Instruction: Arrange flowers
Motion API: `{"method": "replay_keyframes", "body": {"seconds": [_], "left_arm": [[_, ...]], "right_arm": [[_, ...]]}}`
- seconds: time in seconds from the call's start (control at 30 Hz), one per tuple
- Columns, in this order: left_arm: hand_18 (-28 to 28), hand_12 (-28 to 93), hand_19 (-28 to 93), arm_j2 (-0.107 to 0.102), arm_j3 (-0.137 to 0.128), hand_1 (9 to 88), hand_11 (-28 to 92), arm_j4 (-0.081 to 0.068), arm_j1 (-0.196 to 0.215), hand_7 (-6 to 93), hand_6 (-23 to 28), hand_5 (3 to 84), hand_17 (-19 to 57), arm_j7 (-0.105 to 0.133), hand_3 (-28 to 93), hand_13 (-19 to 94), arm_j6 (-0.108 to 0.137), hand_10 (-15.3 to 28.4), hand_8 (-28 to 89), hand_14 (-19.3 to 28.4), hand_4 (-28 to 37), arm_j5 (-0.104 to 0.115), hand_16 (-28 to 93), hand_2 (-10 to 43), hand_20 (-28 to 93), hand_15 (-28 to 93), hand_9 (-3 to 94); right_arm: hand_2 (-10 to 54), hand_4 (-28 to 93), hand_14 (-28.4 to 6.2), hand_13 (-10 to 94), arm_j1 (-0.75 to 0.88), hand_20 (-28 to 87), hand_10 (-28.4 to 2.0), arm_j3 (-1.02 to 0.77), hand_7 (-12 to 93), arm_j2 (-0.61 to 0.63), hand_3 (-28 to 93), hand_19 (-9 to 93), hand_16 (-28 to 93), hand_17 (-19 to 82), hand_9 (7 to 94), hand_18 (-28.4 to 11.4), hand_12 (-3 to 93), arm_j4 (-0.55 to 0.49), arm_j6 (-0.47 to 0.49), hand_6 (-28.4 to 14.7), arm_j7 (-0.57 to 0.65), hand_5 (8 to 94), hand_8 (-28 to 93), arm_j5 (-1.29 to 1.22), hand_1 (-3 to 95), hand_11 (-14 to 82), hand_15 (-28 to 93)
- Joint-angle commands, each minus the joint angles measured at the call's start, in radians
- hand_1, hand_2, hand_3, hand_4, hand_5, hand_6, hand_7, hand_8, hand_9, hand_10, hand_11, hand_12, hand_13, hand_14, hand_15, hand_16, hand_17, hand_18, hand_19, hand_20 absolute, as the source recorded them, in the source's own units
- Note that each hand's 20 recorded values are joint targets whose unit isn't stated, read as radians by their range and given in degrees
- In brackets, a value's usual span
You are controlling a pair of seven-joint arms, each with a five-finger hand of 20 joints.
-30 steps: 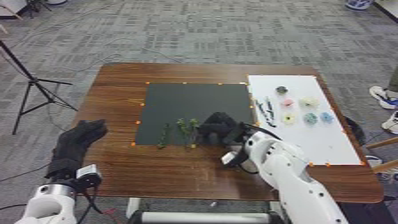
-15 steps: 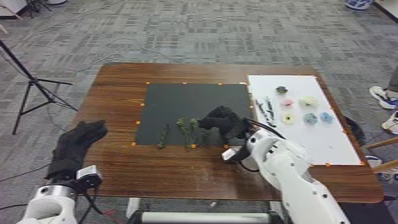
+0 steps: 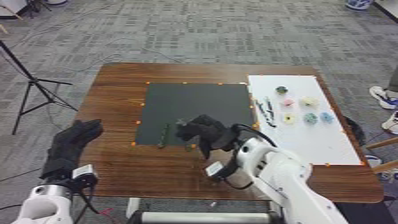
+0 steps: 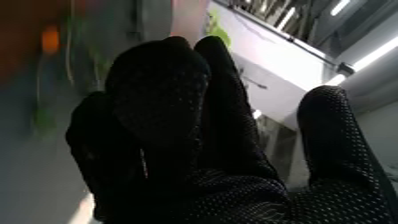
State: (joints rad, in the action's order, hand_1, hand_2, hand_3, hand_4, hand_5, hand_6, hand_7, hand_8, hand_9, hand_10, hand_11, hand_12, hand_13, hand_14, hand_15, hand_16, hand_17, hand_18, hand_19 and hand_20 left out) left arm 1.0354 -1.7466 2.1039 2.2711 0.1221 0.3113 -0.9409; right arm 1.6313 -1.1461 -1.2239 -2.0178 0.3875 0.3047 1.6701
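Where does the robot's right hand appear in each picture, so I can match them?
Head view: the right hand is over the near edge of the black mat.
Right wrist view: large, coming in from the bottom edge.
Shared landmark: an orange marker; which one, I can't tell.

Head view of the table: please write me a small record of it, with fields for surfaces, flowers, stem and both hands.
table: brown wood
left surface: black mat
right surface: white sheet
flowers: pink flower, yellow flower and blue flower, among others, on the white sheet
stem: green stem on the black mat, near side
left hand: by the table's left edge
right hand: over the black mat's near part
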Motion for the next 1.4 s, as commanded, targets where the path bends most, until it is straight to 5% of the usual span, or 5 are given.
{"method": "replay_keyframes", "body": {"seconds": [0.03,0.37,0.77,1.4], "left_arm": [[8.8,13,6,0.004,-0.005,21.8,22,0.011,0.021,16.5,4.2,51.4,4.0,0.004,68,37,0.006,14.2,-6,17.4,-28.3,0.004,-1,11.8,13,21,48.5],[8.8,13,6,0.003,0.005,21.7,22,0.002,0.001,16.5,4.2,51.5,4.0,-0.009,68,37,-0.008,14.3,-6,17.5,-28.3,-0.001,-1,11.8,13,21,48.5],[8.8,13,6,0.002,0.009,21.6,22,-0.001,-0.005,16.5,4.2,51.6,4.0,-0.021,68,37,-0.012,14.3,-6,17.4,-28.3,-0.002,-1,11.8,13,21,48.7],[8.8,13,6,0.005,0.014,21.6,22,-0.003,-0.011,16.5,4.2,51.7,4.1,-0.003,68,37,-0.004,14.2,-6,17.4,-28.3,0.003,-1,11.8,13,21,48.6]], "right_arm": [[20.4,-14,-5.6,94,0.027,53,-15.4,0.02,9,-0.011,48,93,26,62,63.2,-18.9,7.6,-0.02,0.045,-5.9,0.101,61.3,-8,-0.067,20.4,7.7,54],[21.3,-14,-5.7,94,0.03,52,-15.5,0.012,8,-0.079,48,93,25,62,60.9,-18.7,6.6,0.081,0.063,-6.9,0.227,58.5,-8,-0.19,18.9,7.1,53],[21.3,-14,-6.0,94,0.006,51,-15.3,0.022,8,-0.078,49,93,26,62,58.9,-18.9,6.1,0.109,-0.011,-7.2,0.169,56.7,-8,-0.051,18.5,6.9,53],[20.7,-14,-5.7,94,-0.041,51,-15.0,0.014,8,-0.054,49,93,26,62,58.4,-19.1,6.2,0.112,-0.009,-7.1,0.15,56.0,-8,-0.038,18.7,6.9,53]]}}
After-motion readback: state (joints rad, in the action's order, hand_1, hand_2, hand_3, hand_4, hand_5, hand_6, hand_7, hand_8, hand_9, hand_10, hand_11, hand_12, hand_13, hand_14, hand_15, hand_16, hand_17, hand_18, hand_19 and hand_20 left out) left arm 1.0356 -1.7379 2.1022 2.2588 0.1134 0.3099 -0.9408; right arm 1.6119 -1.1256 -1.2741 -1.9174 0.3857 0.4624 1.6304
